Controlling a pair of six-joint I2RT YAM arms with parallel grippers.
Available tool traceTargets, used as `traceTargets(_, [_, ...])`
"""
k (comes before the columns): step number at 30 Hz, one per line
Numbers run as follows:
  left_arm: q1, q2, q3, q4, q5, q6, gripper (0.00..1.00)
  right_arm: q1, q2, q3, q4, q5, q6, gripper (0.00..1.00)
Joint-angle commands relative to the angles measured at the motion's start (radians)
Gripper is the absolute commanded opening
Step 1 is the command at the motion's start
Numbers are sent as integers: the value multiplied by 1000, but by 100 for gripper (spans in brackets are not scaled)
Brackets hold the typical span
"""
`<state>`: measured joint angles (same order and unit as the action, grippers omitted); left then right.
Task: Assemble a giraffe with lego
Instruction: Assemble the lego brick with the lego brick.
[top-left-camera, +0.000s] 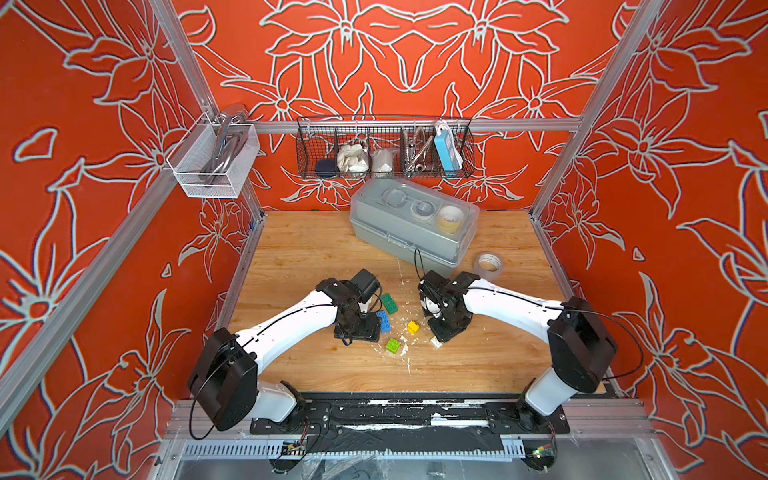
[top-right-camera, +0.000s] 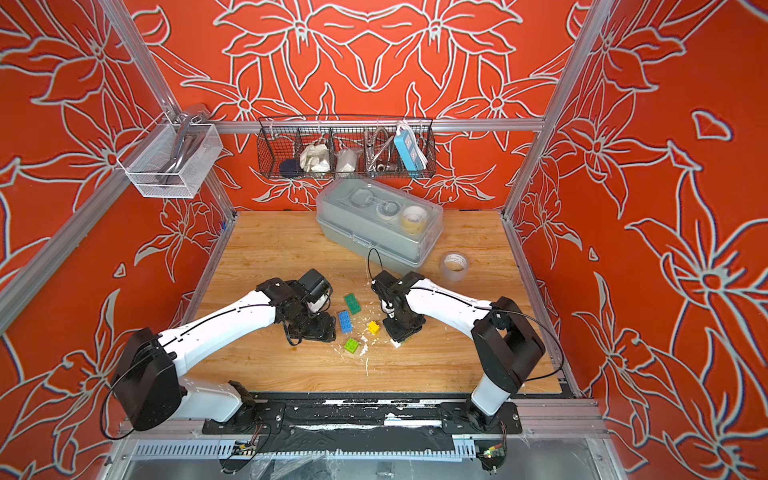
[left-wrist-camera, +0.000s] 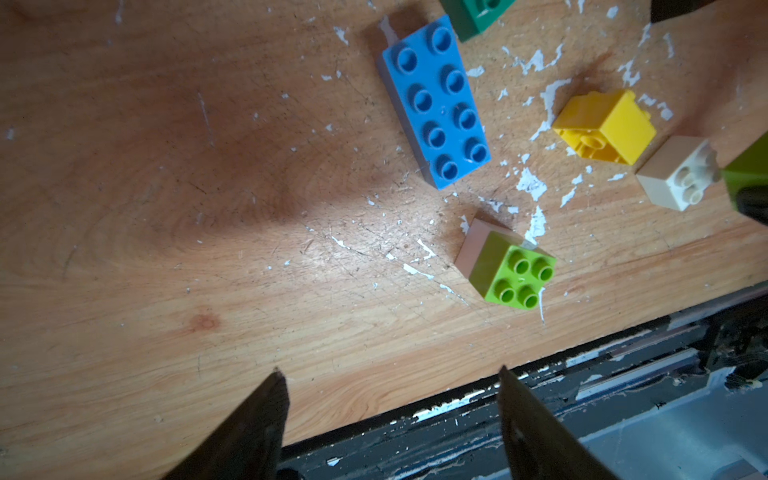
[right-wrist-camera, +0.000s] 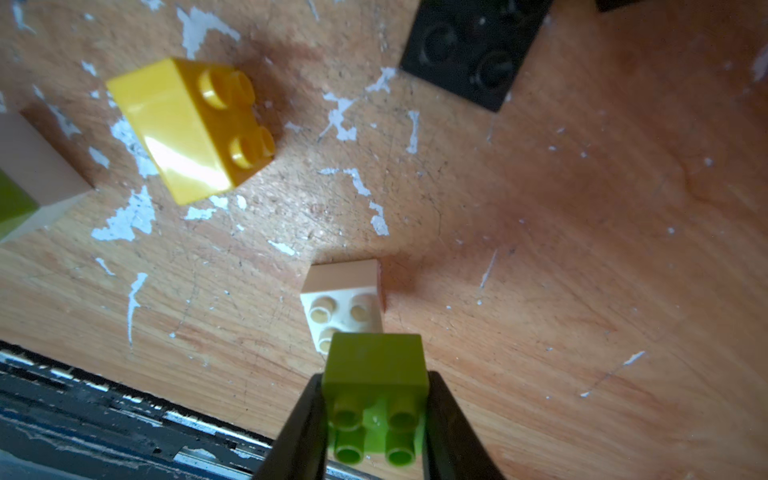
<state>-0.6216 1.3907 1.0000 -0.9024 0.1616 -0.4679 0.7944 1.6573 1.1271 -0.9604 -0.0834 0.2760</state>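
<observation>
My right gripper is shut on a lime green lego brick, studs toward the camera, just above a white brick on the wooden table. A yellow brick lies tipped on its side, and a black brick lies farther off. My left gripper hangs open and empty near the table's front edge. Before it lie a long blue brick, a dark green brick and a lime-on-white stack. No assembled giraffe shows.
A grey toolbox and a tape roll stand at the back of the table. A wire basket and a white mesh basket hang on the frame. White flecks litter the wood around the bricks. A black rail bounds the front.
</observation>
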Motion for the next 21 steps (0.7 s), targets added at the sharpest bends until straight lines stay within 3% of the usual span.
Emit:
traceTargets(1, [6, -14, -11, -4, 9, 6, 78, 19, 30, 42, -8, -16, -32, 8])
traceTargets(21, [6, -4, 2, -12, 6, 17, 78, 33, 67, 47, -26, -9, -24, 8])
